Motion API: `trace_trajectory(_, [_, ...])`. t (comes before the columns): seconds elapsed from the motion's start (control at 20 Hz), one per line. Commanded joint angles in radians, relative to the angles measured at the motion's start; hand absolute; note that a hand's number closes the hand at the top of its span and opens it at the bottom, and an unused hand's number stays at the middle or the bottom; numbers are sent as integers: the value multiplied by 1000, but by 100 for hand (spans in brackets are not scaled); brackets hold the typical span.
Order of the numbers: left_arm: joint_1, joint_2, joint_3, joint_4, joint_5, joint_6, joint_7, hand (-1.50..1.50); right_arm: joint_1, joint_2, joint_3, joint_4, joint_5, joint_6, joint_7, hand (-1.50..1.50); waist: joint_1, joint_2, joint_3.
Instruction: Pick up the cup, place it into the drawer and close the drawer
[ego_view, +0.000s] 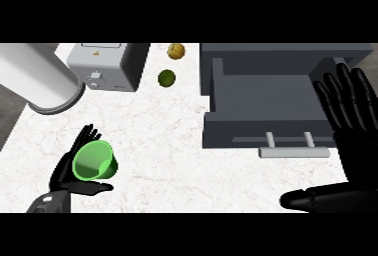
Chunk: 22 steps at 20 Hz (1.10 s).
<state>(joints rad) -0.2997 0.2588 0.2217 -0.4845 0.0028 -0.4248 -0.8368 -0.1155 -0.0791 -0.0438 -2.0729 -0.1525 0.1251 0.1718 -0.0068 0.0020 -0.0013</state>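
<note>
Left hand open around green cup (94, 160), not yet gripping, fingers straight behind the wall, thumb tucked underneath, mouth tipped toward the head view. Not yet lifted clear of bench (170, 145). Judged as about to grasp: hand at the cup, not yet closed.

Up and to the right of left hand, well apart across bare bench: grey drawer (266, 97), pulled open, so ready to take the cup. On its near front, pale bar handle (291, 151).

Just right of drawer: right hand (358, 150), spread wide, fingers straight and up, holding nothing. Resting; probably well placed for the closing push later.

Next, likely: grasp cup, carry right and forward from left hand's spot, clear drawer's front wall, lower in, let go. Possible snag: clipping that wall with the tilted cup.

Above left hand, off the route: toaster (107, 65), big white cylinder (37, 75), green fruit (167, 77), brownish item (176, 50) past it. Nothing between left hand and drawer.
</note>
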Motion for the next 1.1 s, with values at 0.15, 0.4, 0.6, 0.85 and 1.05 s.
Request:
trace_trajectory(0.15, [-14, -31, -19, 60, 13, -127, -95, -150, -11, -9, -2, -20, 1, -7, 32, -150, 1, 0, 0])
trace_trajectory(0.4, [-62, -16, -10, 56, 66, -244, -43, -150, -18, -1, 3, -7, 9, -15, 32, -150, 4, 0, 0])
trace_trajectory(0.6, [-34, -36, -31, 64, 60, -268, -114, 150, 0, -16, -6, 4, 6, 9, 10, -150, -3, 3, -1])
trace_trajectory(0.85, [-31, -36, -52, 13, 65, -268, -153, 150, -40, -39, -67, 37, -51, 18, 17, -150, 1, 3, -1])
trace_trajectory(1.05, [-38, -38, -41, 8, 68, -181, -205, 150, 28, -37, -66, 2, -58, 44, -29, -150, -9, 2, -1])
